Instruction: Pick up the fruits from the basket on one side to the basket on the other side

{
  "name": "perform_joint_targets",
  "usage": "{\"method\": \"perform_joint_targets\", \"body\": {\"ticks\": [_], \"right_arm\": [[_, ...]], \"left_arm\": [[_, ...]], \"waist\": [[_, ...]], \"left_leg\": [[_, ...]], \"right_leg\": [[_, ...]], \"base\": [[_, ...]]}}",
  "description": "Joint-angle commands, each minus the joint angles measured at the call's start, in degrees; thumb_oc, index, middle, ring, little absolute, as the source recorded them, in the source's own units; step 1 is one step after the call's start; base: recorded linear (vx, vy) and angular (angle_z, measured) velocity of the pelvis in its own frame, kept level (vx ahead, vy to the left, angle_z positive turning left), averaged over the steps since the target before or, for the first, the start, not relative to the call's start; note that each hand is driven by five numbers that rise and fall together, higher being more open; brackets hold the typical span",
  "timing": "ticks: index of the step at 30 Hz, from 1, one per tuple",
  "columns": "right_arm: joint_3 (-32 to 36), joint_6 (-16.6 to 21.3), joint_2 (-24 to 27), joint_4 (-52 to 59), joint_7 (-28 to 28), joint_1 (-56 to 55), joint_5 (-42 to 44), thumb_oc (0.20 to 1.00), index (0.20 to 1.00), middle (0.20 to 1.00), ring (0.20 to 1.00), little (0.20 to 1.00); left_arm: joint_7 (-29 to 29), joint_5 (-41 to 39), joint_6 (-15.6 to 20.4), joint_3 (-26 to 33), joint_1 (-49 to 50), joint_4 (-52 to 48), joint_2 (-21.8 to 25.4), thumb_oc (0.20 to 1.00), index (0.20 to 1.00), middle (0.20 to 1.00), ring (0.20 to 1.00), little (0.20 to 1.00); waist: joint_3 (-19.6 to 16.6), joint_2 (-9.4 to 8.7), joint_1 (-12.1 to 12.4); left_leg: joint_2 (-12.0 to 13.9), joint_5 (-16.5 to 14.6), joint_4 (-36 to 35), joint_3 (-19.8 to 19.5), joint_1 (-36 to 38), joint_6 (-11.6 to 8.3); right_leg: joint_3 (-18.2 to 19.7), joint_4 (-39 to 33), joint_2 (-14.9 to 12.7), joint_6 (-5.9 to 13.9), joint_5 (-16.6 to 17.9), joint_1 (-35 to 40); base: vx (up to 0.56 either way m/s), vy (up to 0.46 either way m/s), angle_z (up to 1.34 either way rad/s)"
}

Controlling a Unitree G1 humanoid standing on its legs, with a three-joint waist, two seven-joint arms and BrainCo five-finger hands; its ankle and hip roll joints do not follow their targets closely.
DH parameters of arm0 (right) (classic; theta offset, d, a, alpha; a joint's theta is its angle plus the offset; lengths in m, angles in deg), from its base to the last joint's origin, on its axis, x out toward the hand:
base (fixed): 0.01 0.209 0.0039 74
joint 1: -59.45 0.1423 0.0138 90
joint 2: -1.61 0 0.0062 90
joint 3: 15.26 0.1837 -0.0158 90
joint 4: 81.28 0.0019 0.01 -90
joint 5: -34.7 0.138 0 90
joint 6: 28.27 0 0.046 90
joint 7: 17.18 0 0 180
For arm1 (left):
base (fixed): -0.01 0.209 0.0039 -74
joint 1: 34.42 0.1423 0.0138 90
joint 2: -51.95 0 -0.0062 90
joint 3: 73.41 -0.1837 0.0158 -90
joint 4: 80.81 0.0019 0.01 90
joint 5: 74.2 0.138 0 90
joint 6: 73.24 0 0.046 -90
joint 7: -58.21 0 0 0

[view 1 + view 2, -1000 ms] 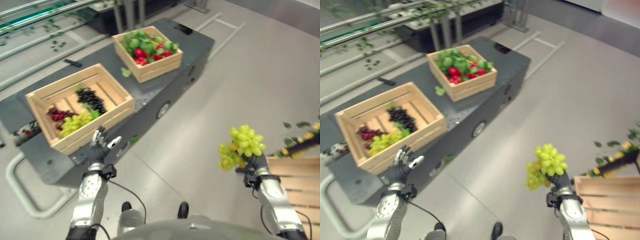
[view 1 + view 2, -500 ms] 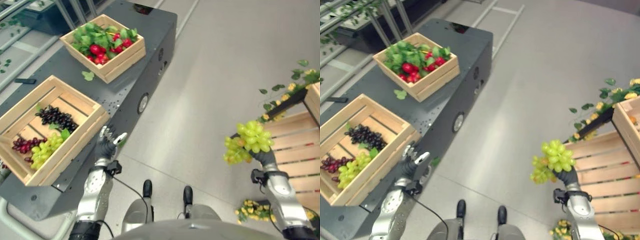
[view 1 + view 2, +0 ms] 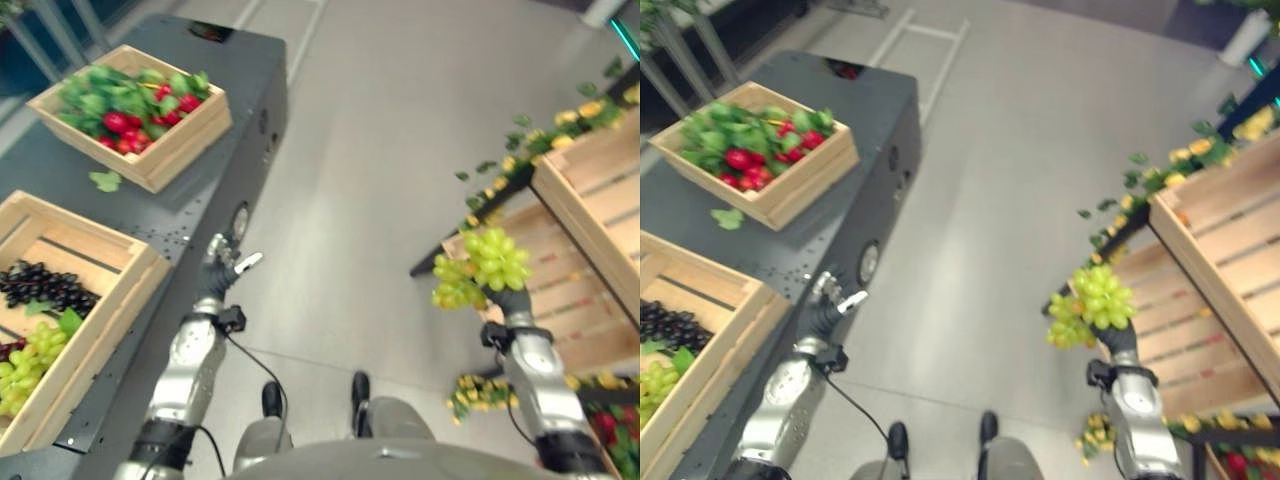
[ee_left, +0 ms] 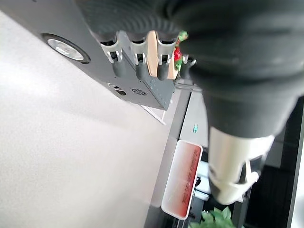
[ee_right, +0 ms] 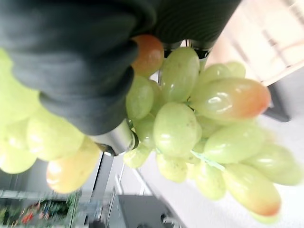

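My right hand is shut on a bunch of green grapes and holds it up over the floor, just in front of the wooden crates on the right. In the right wrist view the grapes bulge out past the thumb. The wooden crate at the left holds dark grapes and green grapes. My left hand hangs open beside the dark cart, its fingers straight and holding nothing.
A second crate with red fruit and green leaves stands further back on the cart. A leaf lies loose on the cart top. Yellow flowers and leaves trail along the right crates. Bare grey floor lies between cart and crates.
The camera has swung to the right, so the cart slid left and the right crates came closer. My right hand still holds the green grapes up; my left hand stays open.
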Motion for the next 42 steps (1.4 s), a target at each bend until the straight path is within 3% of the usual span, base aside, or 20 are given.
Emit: {"method": "perform_joint_targets", "body": {"ticks": [1, 2, 4, 6, 9, 12, 13, 14, 15, 16, 18, 19, 20, 22, 23, 24, 27, 29, 36, 42], "right_arm": [[1.7, 3.1, 2.0, 3.7, 1.5, -0.8, 0.9, 0.200, 0.200, 0.200, 0.200, 0.200], [2.5, 2.7, 1.8, 4.1, 1.8, -1.8, 0.2, 0.200, 0.200, 0.200, 0.200, 0.200], [2.7, 2.6, 1.7, 4.4, 1.8, -2.4, -0.1, 0.200, 0.200, 0.200, 0.200, 0.200], [3.2, 2.3, 1.8, 4.2, 2.2, -2.9, -0.7, 0.200, 0.200, 0.200, 0.200, 0.200], [4.0, 2.2, 1.9, 4.5, 2.2, -4.0, -0.8, 0.200, 0.200, 0.200, 0.200, 0.200], [4.3, 2.5, 3.2, 4.9, 2.3, -3.7, -1.2, 0.200, 0.200, 0.200, 0.200, 0.200], [4.3, 2.5, 3.2, 4.9, 2.3, -3.6, -1.2, 0.200, 0.200, 0.200, 0.200, 0.200], [3.9, 2.7, 4.1, 5.2, 2.1, -3.3, -1.2, 0.200, 0.200, 0.200, 0.200, 0.200], [3.3, 2.9, 5.1, 4.8, 1.9, -2.5, -0.8, 0.200, 0.200, 0.200, 0.200, 0.200], [3.3, 2.9, 5.1, 4.8, 1.9, -2.5, -0.8, 0.200, 0.200, 0.200, 0.200, 0.200], [2.5, 2.9, 5.9, 3.5, 1.9, -1.7, -0.8, 0.200, 0.200, 0.200, 0.200, 0.200], [2.5, 2.9, 6.1, 2.9, 1.9, -1.4, -0.3, 0.200, 0.200, 0.200, 0.200, 0.200], [2.4, 2.8, 6.4, 2.8, 2.0, -1.5, -0.6, 0.200, 0.200, 0.200, 0.200, 0.200], [2.1, 2.6, 6.7, 1.9, 2.6, -0.2, -1.0, 0.200, 0.200, 0.200, 0.200, 0.200], [2.1, 2.6, 6.6, 1.9, 2.6, -0.2, -1.0, 0.200, 0.200, 0.200, 0.200, 0.200], [1.4, 2.2, 6.6, 0.5, 3.2, 1.1, -1.4, 0.200, 0.200, 0.200, 0.200, 0.200], [0.2, 2.3, 6.6, -2.6, 4.3, 2.1, -1.7, 0.200, 0.200, 0.200, 0.200, 0.200], [0.4, 2.5, 6.8, -2.5, 5.0, 2.3, -2.0, 0.200, 0.200, 0.200, 0.200, 0.200], [-0.5, 2.0, 6.5, -8.5, 7.5, 5.1, -0.4, 0.200, 0.200, 0.200, 0.200, 0.200], [-1.6, 2.2, 7.4, -13.2, 10.9, 10.8, 1.6, 0.200, 0.200, 0.200, 0.200, 0.200]], "left_arm": [[-0.1, 1.1, 2.4, -0.4, -1.2, -2.5, -0.4, 1.000, 1.000, 1.000, 1.000, 1.000], [0.0, 1.3, 2.5, -0.6, -1.5, -2.2, -0.3, 1.000, 1.000, 1.000, 1.000, 1.000], [-0.1, 1.4, 2.5, -1.0, -1.3, -2.0, -0.5, 1.000, 1.000, 1.000, 1.000, 1.000], [-0.1, 1.6, 2.5, -1.1, -0.9, -1.6, -0.6, 1.000, 1.000, 1.000, 1.000, 1.000], [-0.5, 1.7, 2.5, -0.7, -0.3, -1.0, -1.9, 1.000, 1.000, 1.000, 1.000, 1.000], [-0.5, 0.7, 2.8, -0.2, 0.5, -0.7, -3.2, 1.000, 1.000, 1.000, 1.000, 1.000], [-0.5, 0.7, 2.8, -0.2, 0.5, -0.7, -3.2, 1.000, 1.000, 1.000, 1.000, 1.000], [-0.3, -0.1, 3.0, -0.2, 0.5, -0.5, -3.9, 1.000, 1.000, 1.000, 1.000, 1.000], [-0.4, -0.7, 3.2, -0.5, 0.2, 0.3, -4.5, 1.000, 1.000, 1.000, 1.000, 1.000], [-0.4, -0.7, 3.2, -0.4, 0.2, 0.3, -4.5, 1.000, 1.000, 1.000, 1.000, 1.000], [-0.6, -1.6, 3.0, -0.1, 0.6, 0.2, -4.8, 1.000, 1.000, 1.000, 1.000, 1.000], [-0.9, -1.9, 2.7, -0.1, 0.8, 0.3, -5.0, 1.000, 1.000, 1.000, 1.000, 1.000], [-0.9, -2.0, 2.6, -0.3, 1.0, 0.5, -5.2, 1.000, 1.000, 1.000, 1.000, 1.000], [-0.9, -2.1, 2.4, -0.8, 0.8, 1.6, -5.7, 1.000, 1.000, 1.000, 1.000, 1.000], [-0.9, -2.1, 2.4, -0.8, 0.7, 1.6, -5.7, 1.000, 1.000, 1.000, 1.000, 1.000], [-1.1, -2.1, 2.1, -1.3, 0.9, 3.0, -6.2, 1.000, 1.000, 1.000, 1.000, 1.000], [-0.1, -1.9, 2.1, -2.3, 0.5, 4.7, -6.3, 1.000, 1.000, 1.000, 1.000, 1.000], [0.5, -1.6, 2.1, -2.7, -0.1, 5.4, -6.1, 1.000, 1.000, 1.000, 1.000, 1.000], [2.0, -1.8, 2.5, -3.6, -0.3, 5.3, -6.4, 1.000, 1.000, 1.000, 1.000, 1.000], [3.8, -2.1, 3.0, -4.7, -1.5, 4.6, -5.8, 1.000, 1.000, 1.000, 1.000, 1.000]], "waist": [[-2.9, 1.48, -0.8], [-3.0, 1.52, -2.0], [-3.4, 1.34, -2.5], [-4.4, 0.90, -3.2], [-6.0, 1.41, -3.7], [-6.6, 3.38, -4.4], [-6.6, 3.36, -4.4], [-6.1, 4.28, -5.0], [-5.3, 4.89, -4.8], [-5.3, 4.75, -4.9], [-4.6, 4.30, -4.2], [-3.8, 3.89, -3.8], [-2.9, 3.71, -3.0], [-2.0, 3.54, -1.6], [-2.0, 3.51, -1.6], [-1.9, 3.60, -0.7], [-1.1, 4.90, 0.9], [-0.5, 5.58, 0.7], [-1.8, 7.10, 0.7], [-0.8, 7.62, 1.1]], "left_leg": [[-2.9, -5.3, 0.0, -5.9, 0.0, 0.54], [-2.9, -6.1, -0.1, -6.4, 1.3, -0.19], [-2.8, -6.6, -0.1, -6.5, 2.1, -0.41], [-2.6, -7.4, -0.1, -6.2, 3.6, -1.12], [-1.1, -8.0, 0.3, -4.7, 4.8, -2.30], [0.9, -8.5, 3.0, -4.0, 4.8, -2.86], [0.9, -8.5, 3.0, -4.0, 4.7, -2.86], [0.9, -9.3, 5.9, -4.4, 4.0, -2.70], [0.9, -10.6, 11.8, -7.7, 2.4, -3.00], [0.7, -10.3, 11.9, -7.7, 2.1, -3.02], [0.7, -7.4, 19.4, -12.5, -0.2, -3.29], [1.3, -4.5, 23.1, -12.7, -2.6, -3.35], [0.1, -3.5, 24.1, -14.0, -4.1, -3.29], [-5.4, -6.4, 24.0, -15.5, -7.1, -1.76], [-5.4, -6.4, 23.9, -15.5, -7.1, -1.75], [-7.5, -7.2, 20.2, -15.0, -9.7, -1.15], [-7.0, 0.3, 10.2, -14.9, -13.5, -2.07], [-6.2, 2.5, 7.7, -11.1, -13.7, -2.48], [-6.9, 3.2, 1.8, -10.5, -7.4, -1.09], [-6.7, 4.0, 0.5, -10.4, -8.9, -1.51]], "right_leg": [[0.2, -3.4, -2.5, 2.75, 3.2, -1.4], [1.3, -5.9, -4.5, 3.87, 6.1, -2.5], [1.8, -6.4, -5.0, 4.51, 7.3, -2.5], [1.9, -6.4, -4.9, 4.88, 8.8, -1.9], [1.0, -9.5, -3.0, 4.61, 8.0, 1.0], [1.6, -8.7, 0.4, 3.05, 5.8, 1.8], [1.6, -8.7, 0.4, 3.04, 5.8, 1.7], [2.6, -7.9, 2.1, 1.80, 4.5, 1.4], [4.0, -7.6, 4.6, 0.03, 3.0, 1.9], [4.0, -7.6, 4.5, -0.03, 3.2, 1.6], [6.0, -8.6, 6.7, -1.90, 2.5, 3.4], [6.0, -9.4, 6.8, -2.42, 2.6, 4.8], [6.2, -9.8, 6.9, -2.91, 2.3, 5.7], [7.5, -10.7, 7.1, -3.39, 1.3, 7.6], [7.5, -10.7, 7.1, -3.37, 1.3, 7.6], [8.7, -10.8, 7.5, -3.26, 0.6, 9.4], [10.0, -11.2, 9.7, -3.69, -0.4, 11.8], [8.7, -10.6, 10.3, -4.09, -1.3, 13.0], [6.6, -9.0, 9.6, -4.51, -4.4, 13.6], [5.2, -8.9, 8.5, -3.89, -4.2, 10.5]], "base": [[0.24, -0.199, -0.73], [0.24, -0.199, -0.49], [0.16, -0.150, -0.14], [0.18, -0.189, 0.41], [0.18, -0.227, -0.10], [0.07, -0.184, -0.28], [0.04, -0.228, -0.27], [0.09, -0.295, -0.28], [0.08, -0.299, -0.33], [0.11, -0.248, -0.35], [0.10, -0.237, -0.63], [0.06, -0.279, -0.82], [0.03, -0.198, -0.53], [0.07, -0.112, -0.24], [0.19, -0.106, -0.31], [0.20, -0.067, -0.27], [0.26, -0.052, -0.08], [0.16, -0.031, -0.41], [0.10, 0.055, 0.06], [0.02, 0.038, 0.12]]}}
